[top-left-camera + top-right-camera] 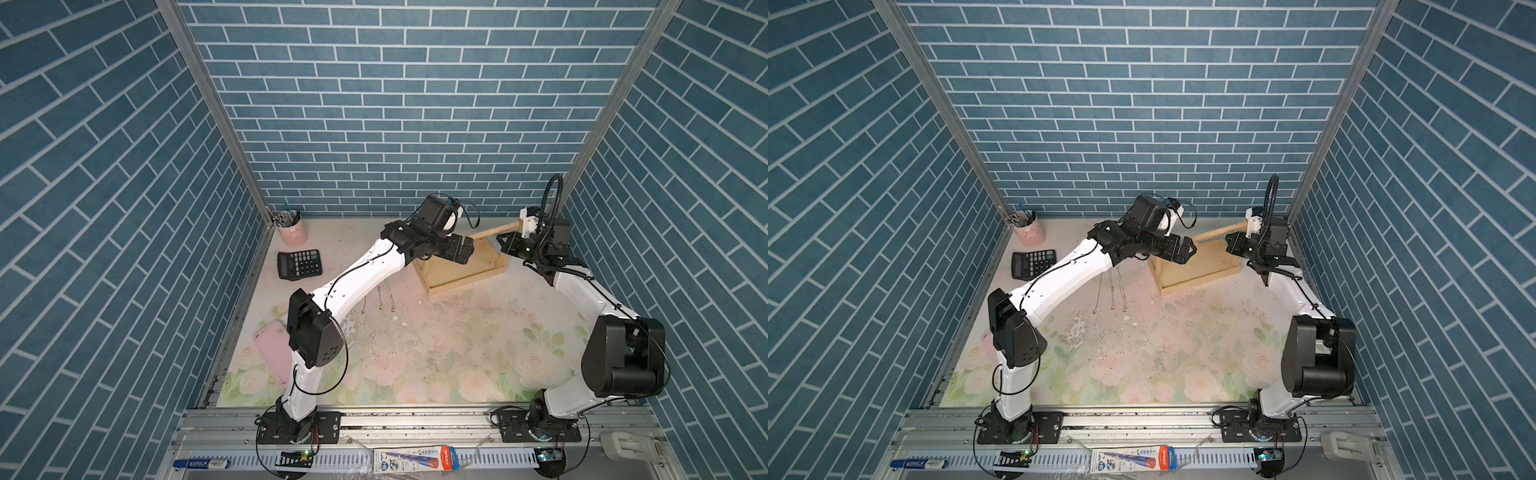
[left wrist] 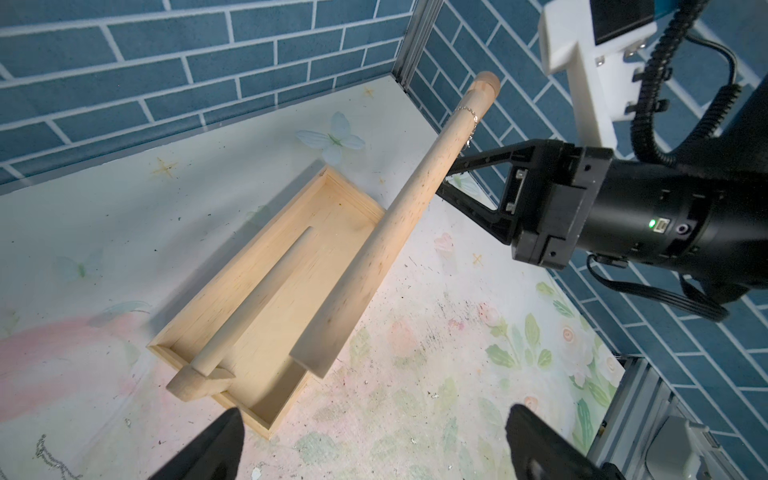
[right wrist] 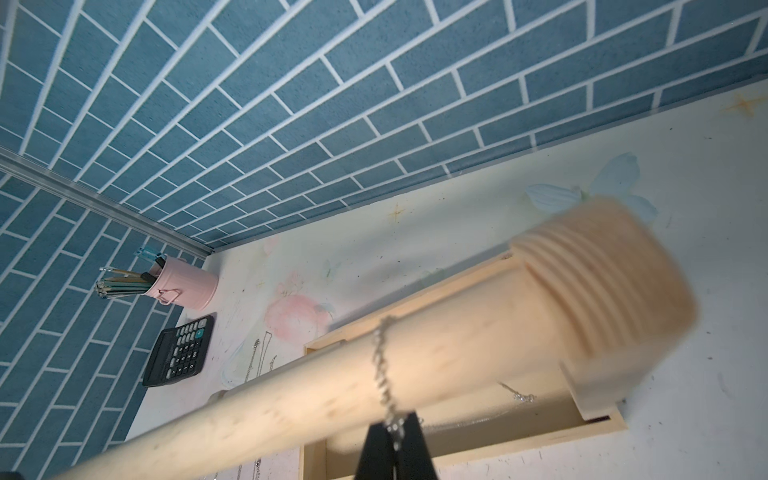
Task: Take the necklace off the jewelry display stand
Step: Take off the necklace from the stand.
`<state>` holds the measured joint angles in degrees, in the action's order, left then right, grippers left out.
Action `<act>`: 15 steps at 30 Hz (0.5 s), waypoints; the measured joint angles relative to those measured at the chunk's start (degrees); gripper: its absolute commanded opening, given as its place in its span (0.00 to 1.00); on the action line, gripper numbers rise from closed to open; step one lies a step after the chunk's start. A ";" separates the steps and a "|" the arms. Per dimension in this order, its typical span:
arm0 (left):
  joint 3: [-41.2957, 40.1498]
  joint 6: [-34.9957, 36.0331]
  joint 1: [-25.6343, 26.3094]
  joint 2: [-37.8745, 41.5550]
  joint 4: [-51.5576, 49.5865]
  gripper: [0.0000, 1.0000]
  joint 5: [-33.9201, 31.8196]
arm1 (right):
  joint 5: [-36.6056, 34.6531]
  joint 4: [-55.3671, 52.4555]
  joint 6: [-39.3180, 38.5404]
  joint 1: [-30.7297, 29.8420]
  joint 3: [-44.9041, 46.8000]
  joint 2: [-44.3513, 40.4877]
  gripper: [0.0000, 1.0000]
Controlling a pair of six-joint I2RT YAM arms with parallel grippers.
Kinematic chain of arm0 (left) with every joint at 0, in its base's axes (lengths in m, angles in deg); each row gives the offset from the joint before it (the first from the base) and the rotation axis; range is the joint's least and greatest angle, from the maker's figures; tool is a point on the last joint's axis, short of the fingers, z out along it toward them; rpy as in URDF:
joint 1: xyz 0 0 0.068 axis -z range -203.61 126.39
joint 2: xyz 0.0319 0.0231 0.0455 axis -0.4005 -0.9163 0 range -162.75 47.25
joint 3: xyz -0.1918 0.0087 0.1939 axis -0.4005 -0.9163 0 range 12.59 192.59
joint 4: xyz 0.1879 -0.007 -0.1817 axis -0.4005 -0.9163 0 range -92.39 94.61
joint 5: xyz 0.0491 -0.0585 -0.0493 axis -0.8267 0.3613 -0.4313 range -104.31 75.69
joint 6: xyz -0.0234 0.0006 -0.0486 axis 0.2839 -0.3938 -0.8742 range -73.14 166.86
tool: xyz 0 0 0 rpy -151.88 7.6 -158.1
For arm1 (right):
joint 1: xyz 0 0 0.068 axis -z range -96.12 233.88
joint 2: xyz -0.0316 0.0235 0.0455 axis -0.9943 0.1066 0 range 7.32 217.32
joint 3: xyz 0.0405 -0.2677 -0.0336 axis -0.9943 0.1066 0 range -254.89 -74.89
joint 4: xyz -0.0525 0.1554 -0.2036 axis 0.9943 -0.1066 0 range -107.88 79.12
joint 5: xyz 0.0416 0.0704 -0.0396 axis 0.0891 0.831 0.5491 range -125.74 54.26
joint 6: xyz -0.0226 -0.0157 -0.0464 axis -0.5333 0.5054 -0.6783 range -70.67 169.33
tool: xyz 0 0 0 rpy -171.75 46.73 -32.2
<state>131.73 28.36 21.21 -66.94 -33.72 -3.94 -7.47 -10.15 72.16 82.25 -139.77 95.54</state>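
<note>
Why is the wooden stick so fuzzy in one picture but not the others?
Right wrist view: the stand's bar sits close to the lens, so its end smears, while the calculator stays crisp. Left wrist view: the bar looks sharp. In both top views: brick walls splay outward, wide-lens stretch.

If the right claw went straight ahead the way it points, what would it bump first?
Probably the round bar of the jewelry display stand: the right gripper, shut on the necklace, points straight at it, with nothing showing between.
</note>
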 measured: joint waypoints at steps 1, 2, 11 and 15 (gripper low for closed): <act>-0.46 -0.20 -0.20 0.39 0.26 0.99 0.09 | -0.09 -0.04 -0.22 -0.42 0.00 -0.50 0.00; -0.96 -0.44 -0.35 0.79 0.59 0.99 0.22 | -0.20 -0.09 -0.33 -0.70 0.00 -0.83 0.00; -6.60 -2.84 -1.92 3.65 3.08 0.99 1.53 | -1.29 -2.32 -0.81 -4.76 0.00 -2.27 0.00; -8.28 -3.39 -2.62 4.50 3.67 0.99 1.51 | -1.70 -2.93 -0.85 -7.10 0.00 -2.45 0.00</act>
<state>123.44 24.97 18.59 -62.44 -30.05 -2.43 -9.18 -13.08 71.31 75.15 -139.77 93.09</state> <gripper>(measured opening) 0.994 0.044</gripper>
